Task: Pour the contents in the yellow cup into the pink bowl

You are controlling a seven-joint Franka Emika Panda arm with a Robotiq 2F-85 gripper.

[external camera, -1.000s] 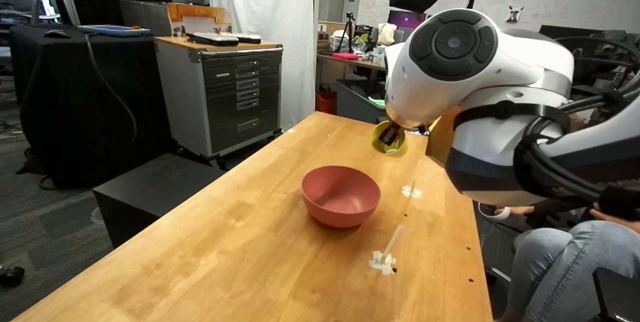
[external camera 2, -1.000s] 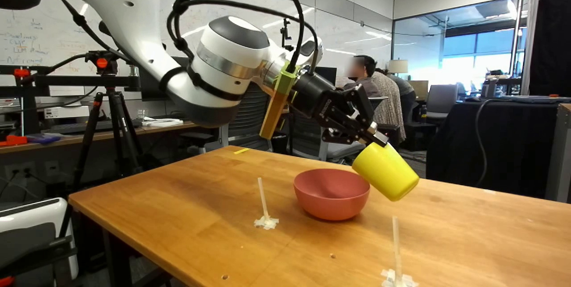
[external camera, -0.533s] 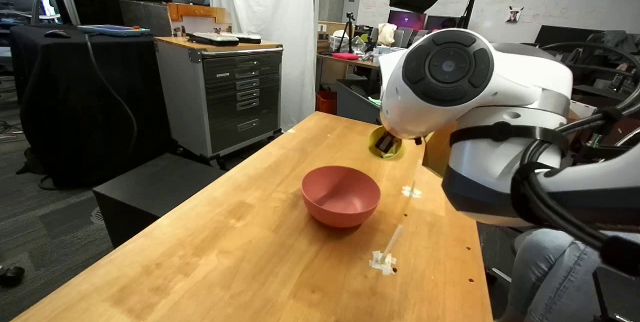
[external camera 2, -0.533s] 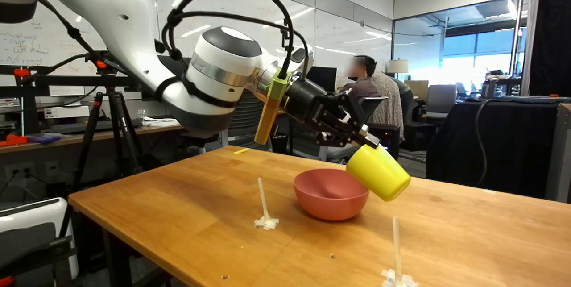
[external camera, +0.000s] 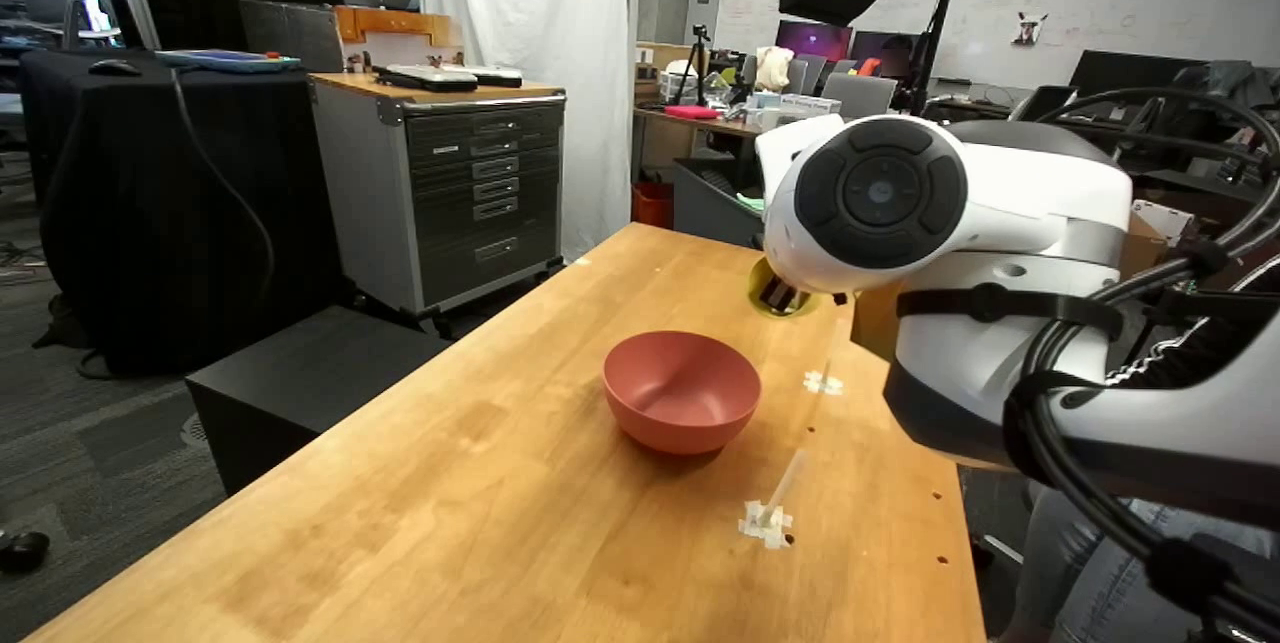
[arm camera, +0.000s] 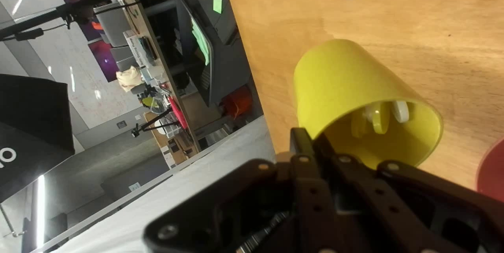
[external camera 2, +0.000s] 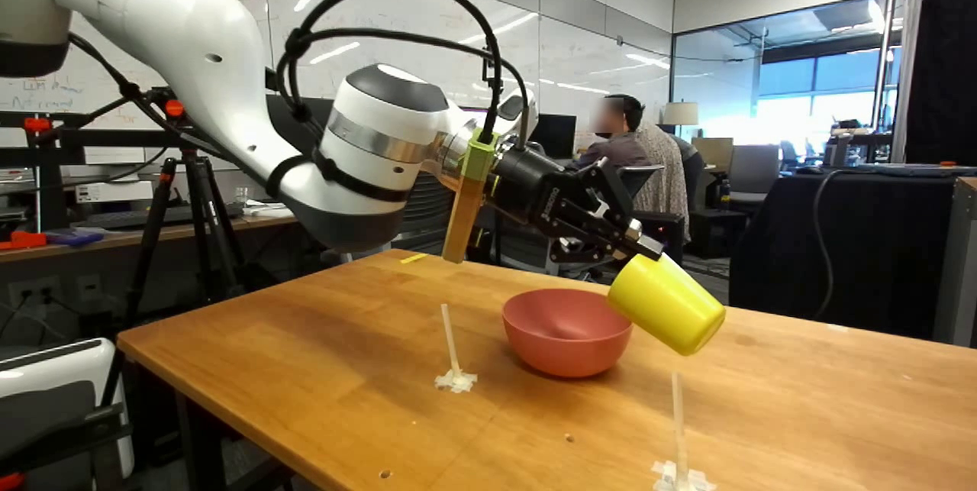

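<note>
My gripper [external camera 2: 645, 240] is shut on the rim of the yellow cup [external camera 2: 668, 308], one finger inside and one outside, as the wrist view shows [arm camera: 313, 143]. The cup is held above the table, tilted, with its mouth up toward the gripper and its base lower. The contents [arm camera: 380, 119], a few pale yellow and whitish pieces, lie inside the cup [arm camera: 338, 80]. The pink bowl [external camera 2: 565, 350] stands upright on the table beside the cup; its inside looks bare in an exterior view [external camera: 680, 393]. Only its edge shows in the wrist view [arm camera: 492, 174].
Two thin pale sticks [external camera 2: 451, 342] [external camera 2: 678, 422] stand up from taped spots on the wooden table [external camera 2: 320, 346], near the bowl. A drawer cabinet [external camera: 485, 193] and a black box [external camera: 310, 383] stand beyond a table edge. A person's legs [external camera: 1045, 553] show beside the table.
The arm has come lower. The cup, still held, sits slightly lower, having shifted a little toward the bowl and then away from it. The bowl has not moved.
</note>
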